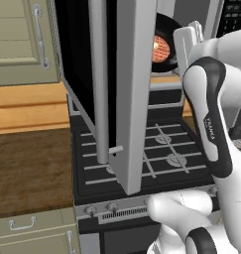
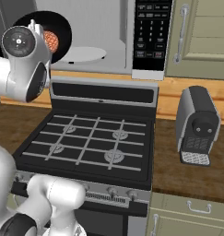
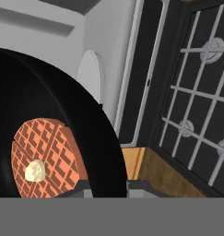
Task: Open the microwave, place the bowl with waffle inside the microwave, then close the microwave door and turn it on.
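The microwave [image 2: 114, 27] hangs above the stove with its grey cavity exposed and the white turntable [image 2: 85, 54] bare. The microwave door [image 1: 129, 89] stands swung out wide, its bar handle [image 1: 98, 84] facing me. My gripper [image 3: 109, 188] is shut on the rim of the black bowl [image 3: 53, 133], which it holds tilted steeply on edge at the left side of the cavity mouth. The orange-red waffle [image 3: 46, 156] with its pale centre still lies in the bowl [image 2: 58, 27]. From the left base view the bowl [image 1: 166, 30] and waffle [image 1: 160, 48] peek out behind the door's edge.
Below is a black gas stove [image 2: 90, 138] with grey grates and front knobs. A small grey coffee machine [image 2: 197, 124] stands on the wooden counter to the right. The dark keypad panel [image 2: 152, 32] lies right of the cavity. Beige cabinets [image 1: 23, 39] flank the microwave.
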Available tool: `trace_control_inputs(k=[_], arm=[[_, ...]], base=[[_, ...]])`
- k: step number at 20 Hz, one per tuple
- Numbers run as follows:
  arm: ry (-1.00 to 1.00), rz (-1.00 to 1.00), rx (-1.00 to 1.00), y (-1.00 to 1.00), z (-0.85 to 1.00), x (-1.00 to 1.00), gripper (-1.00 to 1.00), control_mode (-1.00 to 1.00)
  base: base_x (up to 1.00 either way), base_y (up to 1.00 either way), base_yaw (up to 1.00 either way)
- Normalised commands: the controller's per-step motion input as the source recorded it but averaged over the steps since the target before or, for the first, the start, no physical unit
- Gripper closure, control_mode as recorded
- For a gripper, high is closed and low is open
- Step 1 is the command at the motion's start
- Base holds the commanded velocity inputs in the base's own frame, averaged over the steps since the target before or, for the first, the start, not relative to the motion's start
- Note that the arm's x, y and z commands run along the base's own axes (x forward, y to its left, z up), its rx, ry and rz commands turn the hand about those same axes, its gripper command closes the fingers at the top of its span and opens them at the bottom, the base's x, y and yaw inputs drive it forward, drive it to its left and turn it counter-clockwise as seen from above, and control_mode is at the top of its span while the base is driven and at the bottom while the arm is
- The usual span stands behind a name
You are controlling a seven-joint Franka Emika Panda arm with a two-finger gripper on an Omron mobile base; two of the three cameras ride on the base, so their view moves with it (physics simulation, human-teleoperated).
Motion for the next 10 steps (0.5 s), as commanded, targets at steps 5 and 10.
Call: trace_control_inputs(k=[5, 10], arm=[[-0.01, 0.00, 0.05, -0.02, -0.01, 0.89, 1.00, -1.00], [0.08, 0.00, 0.00, 0.00, 0.00, 0.94, 1.00, -1.00]], base=[[0.00, 0.00, 0.00], [0.00, 0.00, 0.00]])
